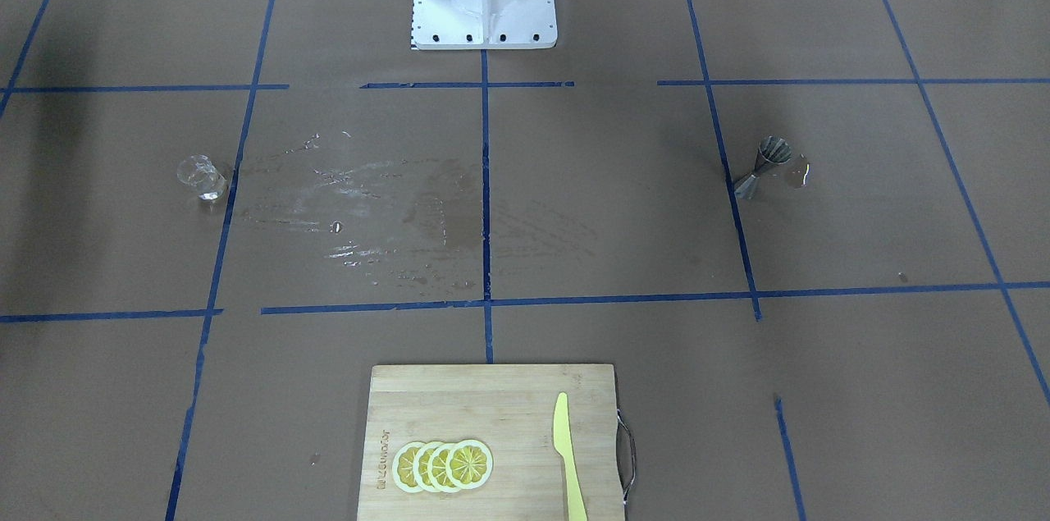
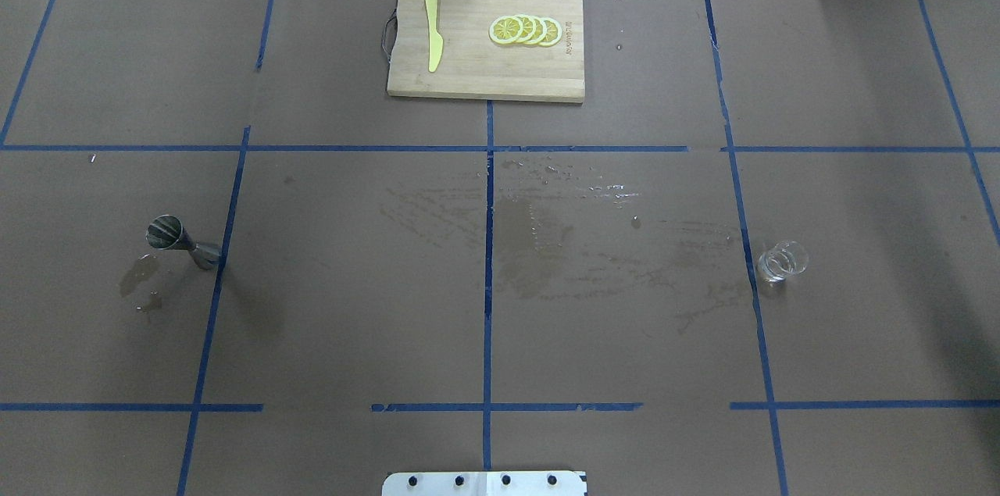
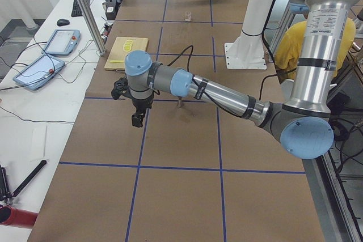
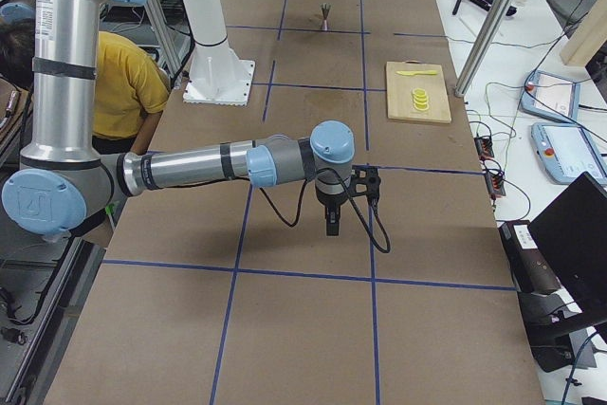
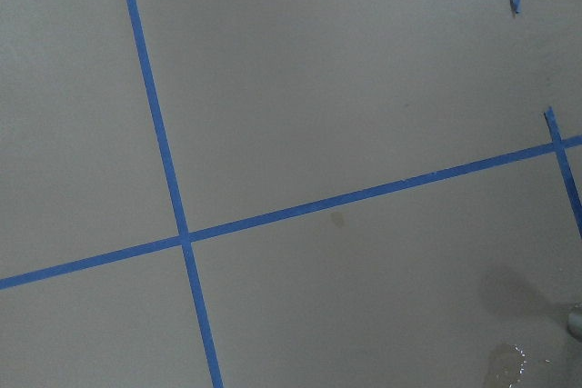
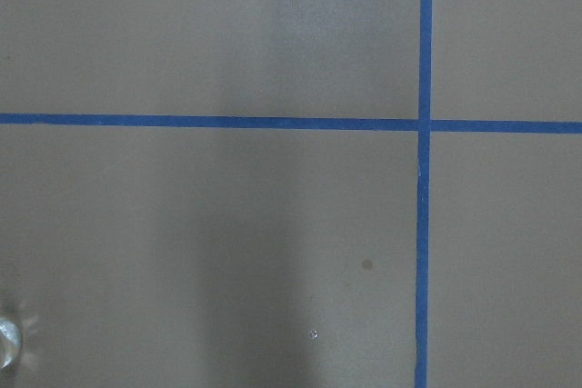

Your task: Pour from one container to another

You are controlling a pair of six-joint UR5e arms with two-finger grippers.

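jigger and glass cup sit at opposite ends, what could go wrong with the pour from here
The jigger has a narrow mouth and a small foot, so a nudge could tip it.
Wet stains mid-table and a puddle beside the jigger suggest spills come easily.
The glass cup is transparent, so a grasp may miss.

Bamboo cutting board [image 2: 484,74] at counter [image 2: 351,308] edge, well apart from left end effector [image 3: 137,120] and right end effector [image 4: 331,227]. Lemon slices [image 2: 525,30] and yellow knife [image 2: 432,39] on it. Wet smear [image 2: 547,246] between the two.
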